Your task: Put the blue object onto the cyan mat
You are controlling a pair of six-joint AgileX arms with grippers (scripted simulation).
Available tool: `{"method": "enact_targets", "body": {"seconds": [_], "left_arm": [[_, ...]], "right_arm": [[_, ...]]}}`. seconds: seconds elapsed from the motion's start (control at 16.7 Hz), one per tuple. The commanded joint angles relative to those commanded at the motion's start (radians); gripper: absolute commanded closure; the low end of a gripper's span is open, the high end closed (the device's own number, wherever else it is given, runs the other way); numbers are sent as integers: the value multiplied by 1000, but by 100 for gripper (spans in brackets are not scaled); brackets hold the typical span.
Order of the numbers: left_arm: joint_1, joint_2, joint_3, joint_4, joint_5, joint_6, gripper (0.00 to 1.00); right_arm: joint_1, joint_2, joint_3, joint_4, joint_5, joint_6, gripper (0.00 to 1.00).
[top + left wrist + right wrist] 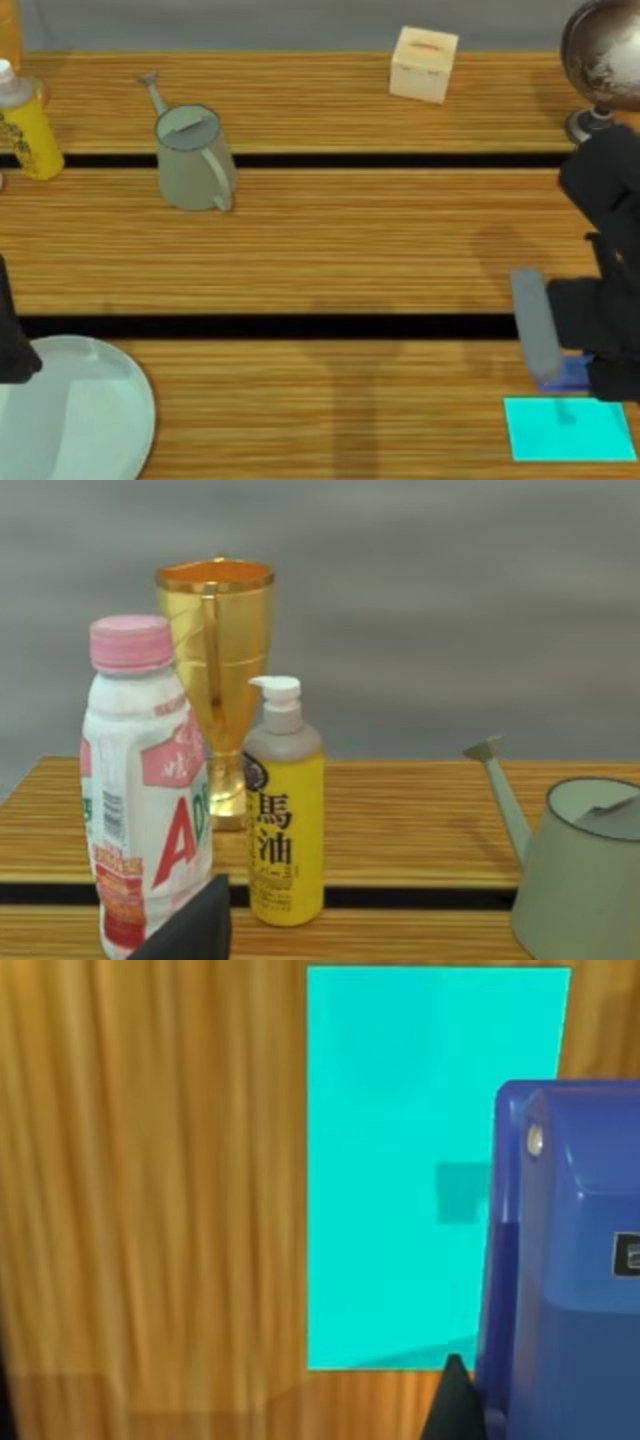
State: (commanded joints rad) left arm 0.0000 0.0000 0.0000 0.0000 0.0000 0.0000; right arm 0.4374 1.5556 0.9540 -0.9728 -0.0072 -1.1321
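Observation:
My right gripper (562,366) hangs at the table's right front, shut on the blue object (570,377), which sits mostly hidden under the arm. In the right wrist view the blue object (565,1260) fills the side of the picture, with one dark fingertip (455,1405) pressed against it. The cyan mat (570,430) lies flat just in front of it, and the object's shadow falls on the mat (420,1160). The object looks raised off the mat. My left arm (12,345) is parked at the left edge; one finger (190,928) shows with bottles beyond it.
A grey-green watering can (192,158) stands at the back left, a yellow pump bottle (30,135) at the far left. A pale round plate (75,415) lies front left. A tissue box (424,63) and a globe (605,60) stand at the back.

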Motion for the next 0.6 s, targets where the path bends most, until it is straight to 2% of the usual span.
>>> {"method": "enact_targets", "body": {"seconds": [0.3,0.6], "left_arm": [[0,0,0,0,0,0,0],[0,0,0,0,0,0,0]], "right_arm": [[1,85,-142,237,1,5,100],[2,102,-168,270,1,5,100]]}}
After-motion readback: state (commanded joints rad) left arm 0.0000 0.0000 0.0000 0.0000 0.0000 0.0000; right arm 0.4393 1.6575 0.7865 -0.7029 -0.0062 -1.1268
